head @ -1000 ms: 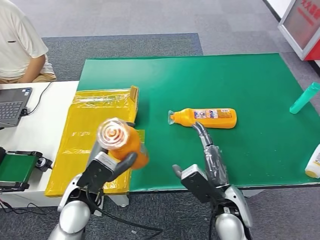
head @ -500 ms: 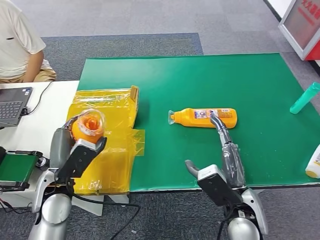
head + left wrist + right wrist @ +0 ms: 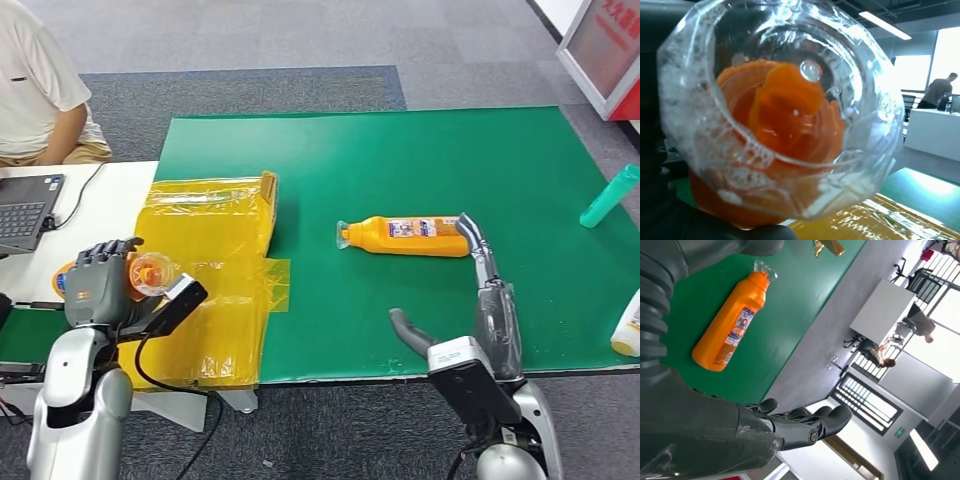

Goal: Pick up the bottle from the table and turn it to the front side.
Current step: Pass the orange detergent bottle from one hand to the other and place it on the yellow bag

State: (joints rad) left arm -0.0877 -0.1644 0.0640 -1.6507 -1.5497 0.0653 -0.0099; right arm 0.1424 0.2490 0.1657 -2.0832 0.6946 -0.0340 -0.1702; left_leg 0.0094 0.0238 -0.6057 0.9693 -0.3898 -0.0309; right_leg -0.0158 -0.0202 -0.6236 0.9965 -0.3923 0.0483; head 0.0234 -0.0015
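Observation:
My left hand (image 3: 96, 283) grips an orange bottle (image 3: 149, 273) with a clear cap, held above the white table to the left of the yellow bag. In the left wrist view the clear cap (image 3: 783, 110) faces the camera at close range. A second orange bottle (image 3: 407, 236) lies on its side in the middle of the green mat (image 3: 453, 160), cap to the left. My right hand (image 3: 492, 295) is open with its fingers stretched out, the fingertips (image 3: 468, 226) at that bottle's base end. The right wrist view has this lying bottle (image 3: 732, 322) beyond my fingers (image 3: 806, 424).
A yellow plastic bag (image 3: 204, 290) is spread over the mat's left edge. A teal bottle (image 3: 607, 197) and a white bottle (image 3: 628, 325) lie at the far right. On the white table (image 3: 106, 215) stands a laptop (image 3: 26, 205), and a person (image 3: 38, 85) sits behind it.
My left arm has swung left with its bottle, from the mat's front corner to above the white table. My right hand has moved right, from the lying bottle's neck to its base end.

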